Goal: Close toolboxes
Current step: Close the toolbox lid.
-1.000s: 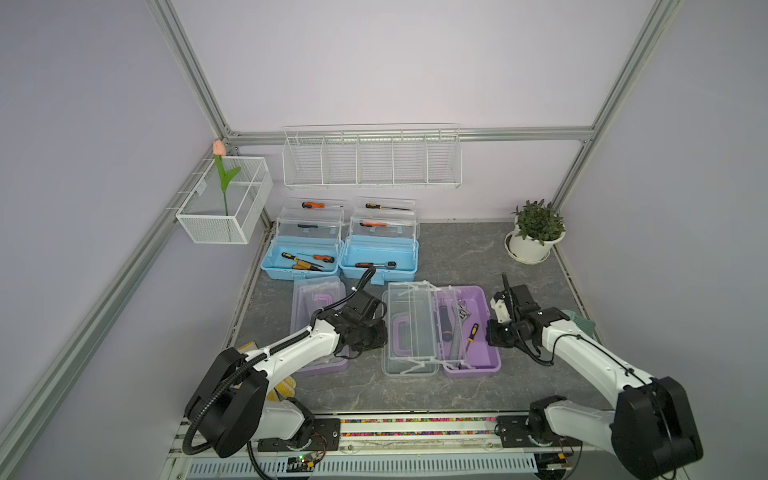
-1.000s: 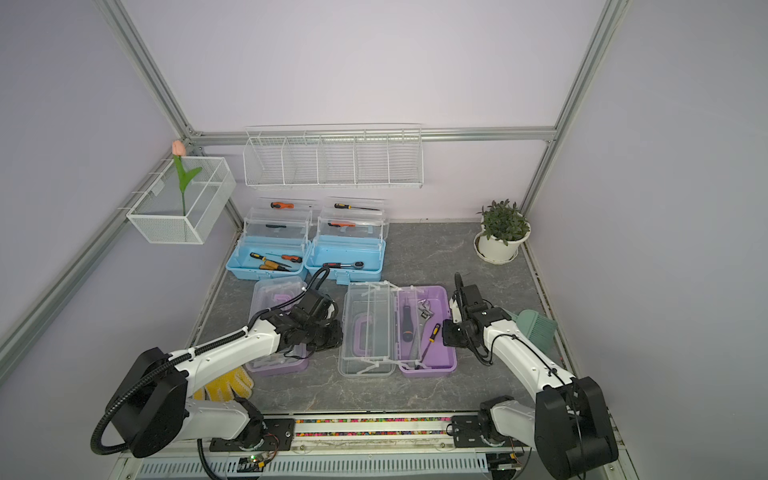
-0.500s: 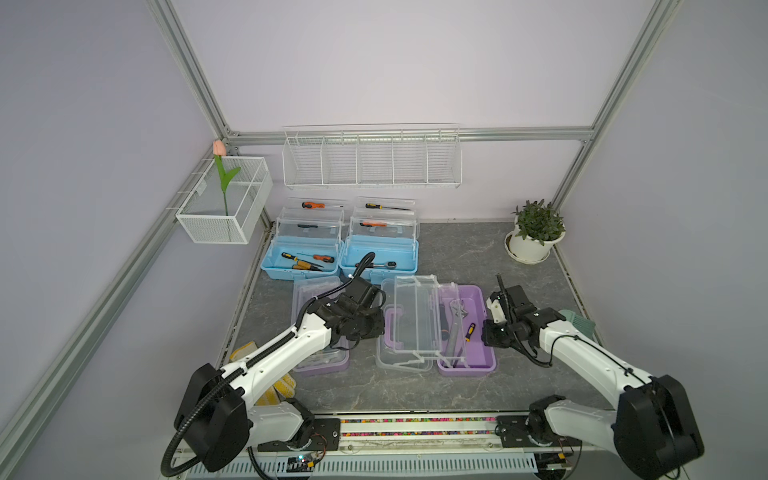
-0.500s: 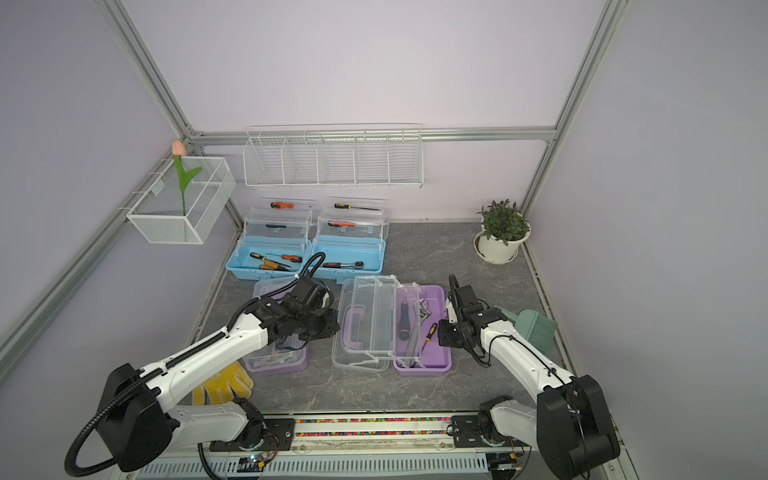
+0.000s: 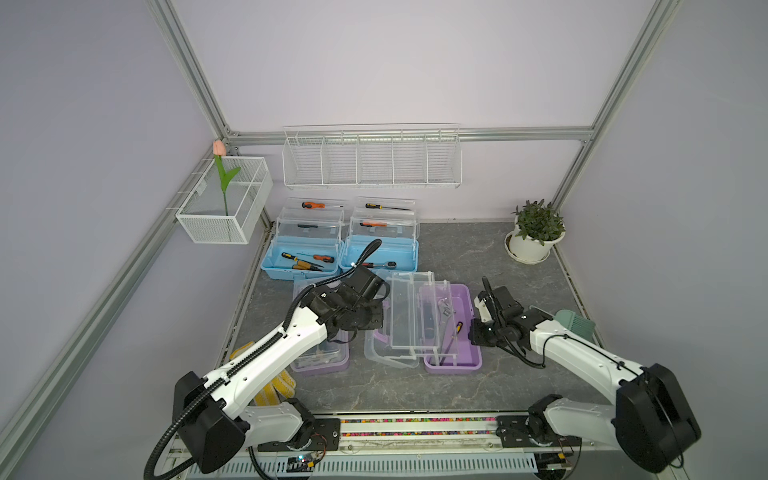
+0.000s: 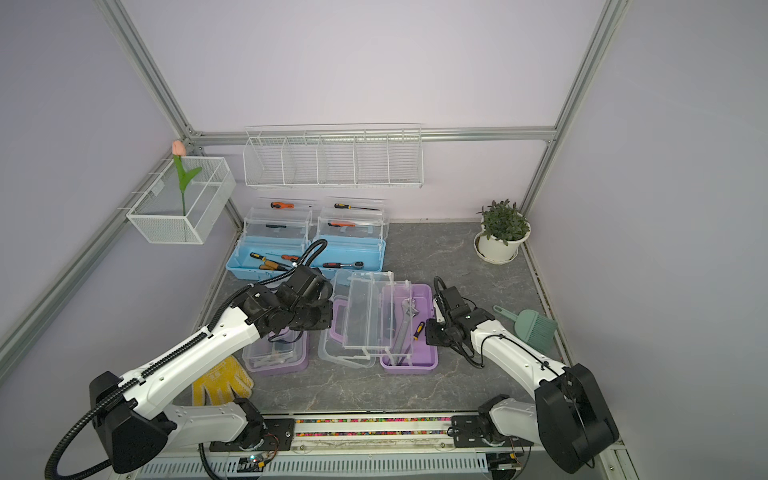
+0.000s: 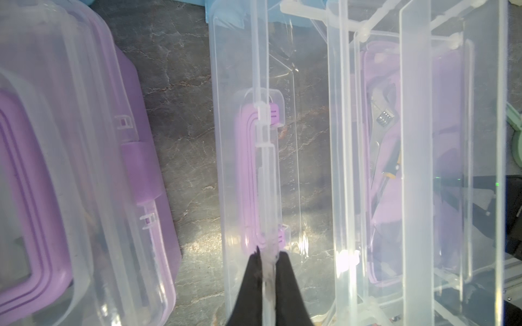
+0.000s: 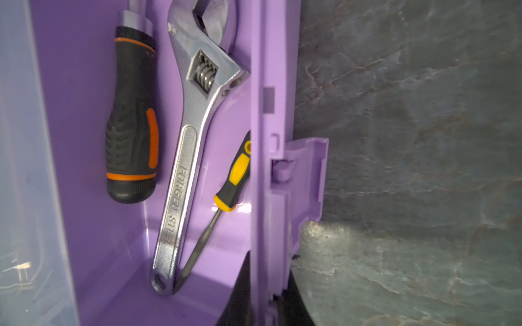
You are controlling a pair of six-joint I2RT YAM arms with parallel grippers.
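Left gripper (image 7: 269, 261): pinched on lid (image 7: 245, 169) edge of open purple toolbox (image 5: 453, 361), mid-table. Right gripper (image 8: 265, 285): clamped on its front wall beside latch (image 8: 305, 175); bare tabletop (image 8: 409, 169) beyond. Closed purple toolbox (image 5: 320, 361) alongside; two blue toolboxes (image 5: 297, 268) open behind.

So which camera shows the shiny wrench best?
The right wrist view: the wrench lies close, sharp and uncovered. In both top views it looks tiny; the left wrist view blurs it behind clear plastic.
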